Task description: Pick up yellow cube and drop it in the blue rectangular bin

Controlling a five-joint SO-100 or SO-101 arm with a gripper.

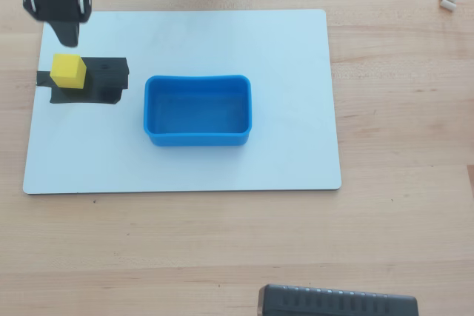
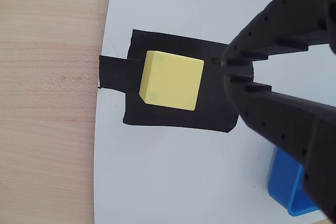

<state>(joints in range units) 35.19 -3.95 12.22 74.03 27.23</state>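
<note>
Wooden table [image 1: 400,109] under white board [image 1: 296,168]. Far left in overhead view: gripper [image 1: 68,33] hangs above board's corner, just beyond yellow cube [image 1: 68,71], which sits on black tape patch [image 1: 104,83]. Wrist view: cube [image 2: 171,80] free, untouched; gripper [image 2: 231,74] beside it with fingers nearly together, holding nothing. Right of cube: blue bin [image 1: 197,136], empty. Step judged: approach, before grasp. Next move likely: spread fingers, straddle cube, descend, squeeze.
</note>
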